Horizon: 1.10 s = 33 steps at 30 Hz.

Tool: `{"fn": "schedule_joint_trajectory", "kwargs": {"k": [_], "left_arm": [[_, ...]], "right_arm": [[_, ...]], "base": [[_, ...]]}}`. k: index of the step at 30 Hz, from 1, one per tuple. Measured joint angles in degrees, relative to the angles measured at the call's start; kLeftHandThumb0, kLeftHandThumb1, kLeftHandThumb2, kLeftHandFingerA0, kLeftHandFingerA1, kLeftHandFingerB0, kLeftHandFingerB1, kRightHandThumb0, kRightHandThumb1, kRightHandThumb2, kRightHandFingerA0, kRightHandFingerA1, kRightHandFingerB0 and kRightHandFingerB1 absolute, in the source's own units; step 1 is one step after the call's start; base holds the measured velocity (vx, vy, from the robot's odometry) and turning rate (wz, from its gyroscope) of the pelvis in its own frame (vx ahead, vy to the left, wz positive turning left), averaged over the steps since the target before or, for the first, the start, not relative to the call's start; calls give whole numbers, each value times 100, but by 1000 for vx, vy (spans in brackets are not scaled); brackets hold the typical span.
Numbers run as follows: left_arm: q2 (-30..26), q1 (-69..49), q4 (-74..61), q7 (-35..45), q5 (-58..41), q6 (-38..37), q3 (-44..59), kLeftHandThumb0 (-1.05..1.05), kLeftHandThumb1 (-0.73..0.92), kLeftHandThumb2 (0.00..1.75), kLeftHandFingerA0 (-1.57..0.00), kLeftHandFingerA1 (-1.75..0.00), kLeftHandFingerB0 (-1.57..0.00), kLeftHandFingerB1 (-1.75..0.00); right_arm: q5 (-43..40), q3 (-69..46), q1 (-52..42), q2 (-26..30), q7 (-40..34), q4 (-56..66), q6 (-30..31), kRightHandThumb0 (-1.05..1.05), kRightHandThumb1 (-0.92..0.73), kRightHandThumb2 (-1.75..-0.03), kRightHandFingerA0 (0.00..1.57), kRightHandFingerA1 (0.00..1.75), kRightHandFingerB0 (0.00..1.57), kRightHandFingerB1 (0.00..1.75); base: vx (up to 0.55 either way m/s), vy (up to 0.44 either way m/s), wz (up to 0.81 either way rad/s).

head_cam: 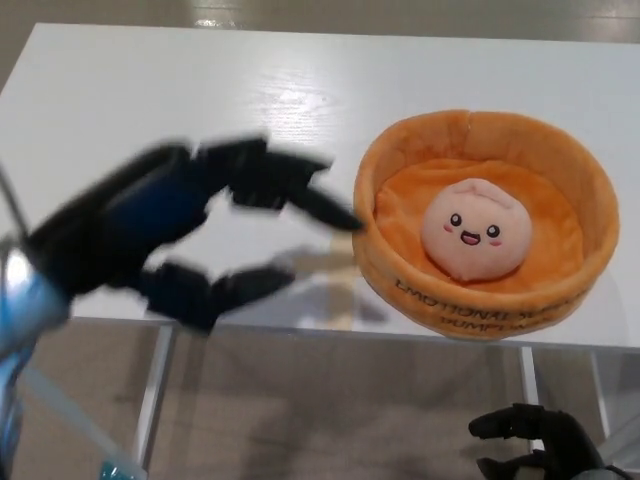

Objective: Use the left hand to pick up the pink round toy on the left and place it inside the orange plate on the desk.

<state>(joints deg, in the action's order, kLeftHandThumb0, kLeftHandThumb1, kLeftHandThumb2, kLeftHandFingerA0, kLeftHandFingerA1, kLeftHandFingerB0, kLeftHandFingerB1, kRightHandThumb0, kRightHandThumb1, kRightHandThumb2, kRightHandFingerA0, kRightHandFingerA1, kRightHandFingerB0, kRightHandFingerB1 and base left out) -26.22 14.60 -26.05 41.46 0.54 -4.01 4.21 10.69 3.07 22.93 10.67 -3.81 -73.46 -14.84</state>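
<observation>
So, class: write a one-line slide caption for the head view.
Pink round toy sits inside the orange plate; open left hand hovers beside it.

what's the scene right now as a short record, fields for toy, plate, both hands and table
toy: pink round toy with a smiling face, lying inside the plate
plate: orange plate, soft with raised walls, near the table's front edge
left hand: open, holding nothing, blurred, left of the plate and apart from it
right hand: low at the bottom edge, below the table, only partly seen
table: white
task state: toy already in the plate
</observation>
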Motion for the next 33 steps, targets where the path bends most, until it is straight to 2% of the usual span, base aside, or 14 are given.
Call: {"fn": "schedule_joint_trajectory", "kwargs": {"k": [5,11,13,14,19,22,23,28,30,31,33], "left_arm": [[-11,-1201,-270,209,-485,1,270,9,78,77,-36,-43,-67,-50],[14,-2884,-98,545,-964,-104,361,11,76,81,-39,-43,-62,-46],[34,-3217,156,604,-1029,-204,350,7,76,74,-45,-44,-61,-44],[61,-3482,531,629,-1031,-329,320,2,77,68,-53,-45,-60,-43],[122,-3544,1679,558,-905,-731,190,3,82,67,-63,-47,-62,-43],[166,-3376,2322,460,-788,-947,111,4,77,70,-66,-49,-64,-46],[192,-3291,2601,401,-736,-1033,82,4,79,64,-68,-46,-68,-44],[255,-2866,3661,-10,-432,-1310,-72,-1,79,63,-65,-44,-68,-43],[267,-2734,3939,-154,-333,-1374,-117,1,80,63,-62,-44,-67,-43],[276,-2564,4269,-317,-237,-1443,-176,7,76,70,-54,-45,-65,-46],[284,-2346,4699,-542,-93,-1516,-261,5,78,66,-55,-44,-66,-45]], "right_arm": [[0,1,24,5,5,-1,1,-18,-56,-56,62,84,68,78],[1,1,31,61,12,-6,3,-18,-57,-57,63,84,67,77],[3,2,33,88,19,-8,7,-16,-57,-56,61,84,66,78],[4,3,37,126,29,-11,15,-17,-57,-57,62,87,66,78],[2,2,64,174,50,-11,22,-16,-57,-56,65,88,66,78],[2,2,66,179,51,-11,22,-17,-57,-56,64,87,66,77],[2,3,66,180,51,-12,23,-18,-57,-57,62,83,66,77],[2,4,69,184,51,-14,24,-16,-57,-56,63,84,67,77],[2,4,74,185,51,-14,24,-17,-57,-57,64,84,67,76],[2,6,79,185,51,-14,24,-15,-56,-56,65,87,67,78],[2,7,86,187,51,-13,24,-17,-56,-56,63,84,67,77]], "base": [[0,0,0],[0,0,0],[0,0,0],[0,0,0],[0,0,0],[0,0,0],[0,0,0],[0,0,0],[0,0,0],[0,0,0],[0,0,0]]}}
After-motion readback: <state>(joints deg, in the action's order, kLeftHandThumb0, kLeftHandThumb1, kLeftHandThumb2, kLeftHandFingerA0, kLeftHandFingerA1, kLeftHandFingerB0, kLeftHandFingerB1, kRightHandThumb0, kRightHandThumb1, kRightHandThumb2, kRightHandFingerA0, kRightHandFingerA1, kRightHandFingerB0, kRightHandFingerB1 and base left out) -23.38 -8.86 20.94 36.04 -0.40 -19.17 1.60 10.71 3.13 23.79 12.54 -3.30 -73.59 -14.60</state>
